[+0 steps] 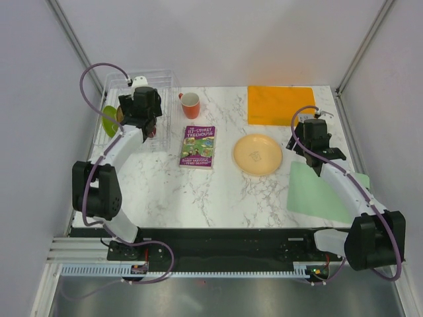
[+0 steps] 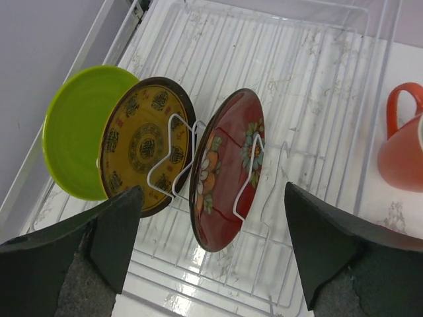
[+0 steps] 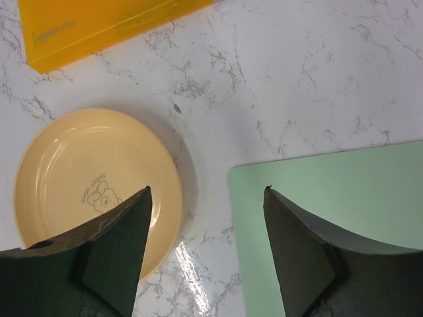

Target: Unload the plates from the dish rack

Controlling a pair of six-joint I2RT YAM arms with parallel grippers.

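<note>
The clear dish rack (image 2: pixel 317 86) stands at the table's far left (image 1: pixel 165 82). Three plates stand upright in its wire slots: a lime-green plate (image 2: pixel 76 132), a brown-and-yellow patterned plate (image 2: pixel 142 142) and a dark red patterned plate (image 2: pixel 225 178). My left gripper (image 2: pixel 211 231) is open above the rack, its jaws on either side of the red plate's upper edge, not touching it. The pale-yellow plate (image 1: pixel 258 154) lies flat on the marble table (image 3: pixel 86 185). My right gripper (image 3: pixel 206 218) is open and empty, just right of that plate, above the bare marble.
An orange-red mug (image 1: pixel 190 104) stands right of the rack (image 2: pixel 403 142). A purple book (image 1: pixel 199 146) lies mid-table. An orange mat (image 1: pixel 281 104) lies at the back right, a light green mat (image 1: pixel 324 188) at the front right (image 3: pixel 344 224).
</note>
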